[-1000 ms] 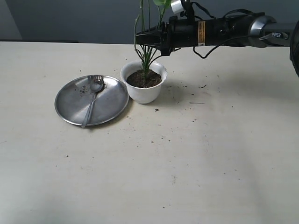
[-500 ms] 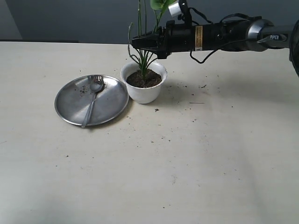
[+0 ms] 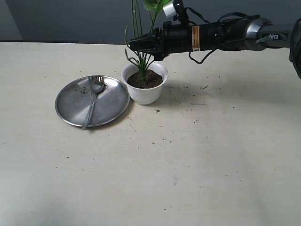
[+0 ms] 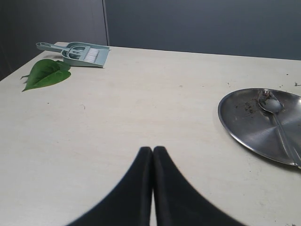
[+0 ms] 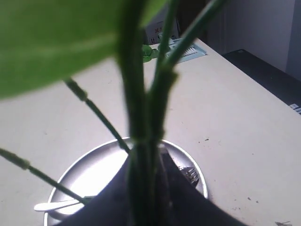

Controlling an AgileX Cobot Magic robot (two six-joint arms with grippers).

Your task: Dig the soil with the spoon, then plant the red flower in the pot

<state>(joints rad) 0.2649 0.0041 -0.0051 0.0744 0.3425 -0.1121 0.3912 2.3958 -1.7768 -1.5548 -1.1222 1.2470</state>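
Note:
The white pot point(image 3: 145, 92) stands mid-table, filled with dark soil point(image 3: 146, 80). The flower's green stems point(image 3: 140, 62) rise from the soil. My right gripper point(image 3: 137, 44) is shut on those stems above the pot; the stems point(image 5: 141, 117) fill the right wrist view between the dark fingers. A green leaf point(image 3: 156, 4) shows at the top edge; the red petals are out of view. The spoon point(image 3: 94, 96) lies on the steel plate point(image 3: 73, 103) left of the pot. My left gripper point(image 4: 153, 149) is shut on nothing, low over bare table beside the plate point(image 4: 244, 123).
Soil crumbs are scattered on the table right of the pot point(image 3: 205, 87). In the left wrist view a loose green leaf point(image 4: 44, 74) and a grey-green dustpan with brush point(image 4: 77, 52) lie at the far table corner.
My right gripper has moved left with the stems held, and the stems now lean further left over the pot. The spoon and plate stayed put.

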